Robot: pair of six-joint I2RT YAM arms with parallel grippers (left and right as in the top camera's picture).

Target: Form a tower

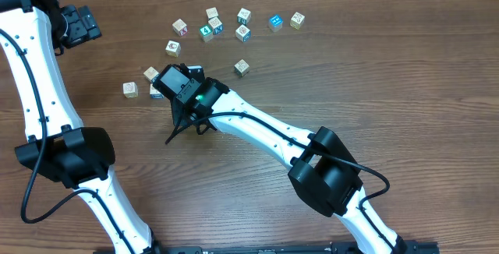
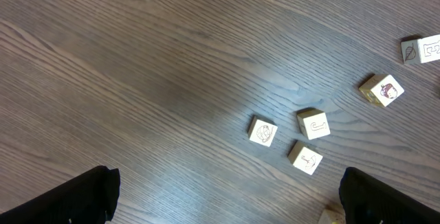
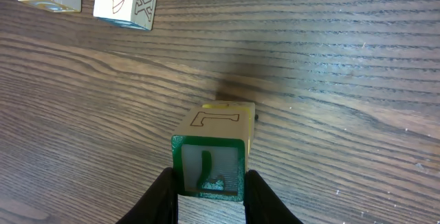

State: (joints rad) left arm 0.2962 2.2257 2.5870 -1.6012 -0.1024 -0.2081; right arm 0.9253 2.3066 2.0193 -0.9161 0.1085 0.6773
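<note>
While the tower (image 3: 213, 124) is sitting low in the right wrist view, out on the bare wood left of the table's middle, the right gripper (image 3: 210, 186) is clenching it from both sides. Its fingers are pressing the flanks of the block with the green-framed face and the cream side bearing an outlined letter. A yellow edge is showing just beyond that block, probably another block of the stack, though I cannot tell how many are making it up, and from overhead the gripper is hiding it altogether. Gripping by the sides is likely leaving top and bottom free, so the block can be set down squarely. Further out, two blocks (image 3: 127, 1) are lying apart from it at the upper left of that view, which is narrowing the room on that side, whereas toward the near edge the table (image 1: 390, 90) is offering open wood for moving. Beyond them the loose blocks (image 1: 214, 26) are lying scattered in an arc further back, seemingly within easy reach. At the far left corner the left gripper (image 2: 227, 203) is hanging spread wide and empty, out of the way.
</note>
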